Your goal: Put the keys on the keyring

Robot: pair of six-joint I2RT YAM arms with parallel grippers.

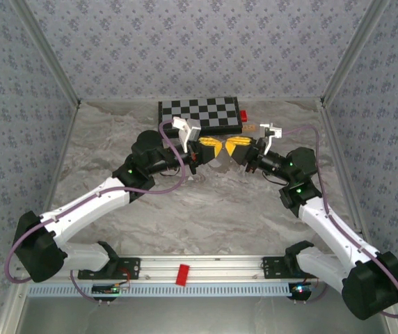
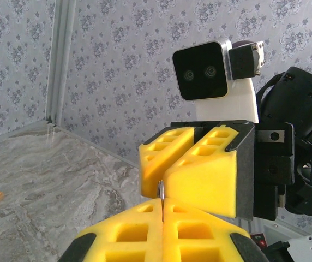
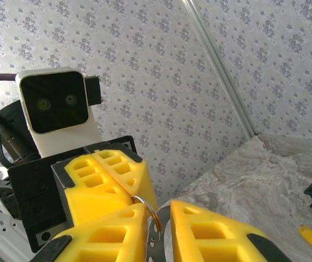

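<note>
Above the middle of the marble table [image 1: 185, 209], the left gripper [image 2: 161, 206] and the right gripper [image 3: 159, 212] meet tip to tip, well off the surface. The left gripper's yellow fingers [image 2: 199, 229] are pressed fully together on the keyring [image 3: 145, 206], a thin metal loop. Seen from the left wrist, the ring is only a thin edge rising from the seam between those fingers.

The ring's other side reaches into the right gripper, whose jaws stand narrow with a slim gap between them. A flat silvery piece [image 3: 155, 240] sits lower in the same gap, too unclear to name. The right fingers do not yet pinch the ring.

A small yellow-orange block [image 3: 310, 236] lies loose on the table beyond the grippers, just right of the chessboard [image 1: 200, 115] at the far wall. A small red piece [image 1: 243, 115] sits at the board's right end.
</note>
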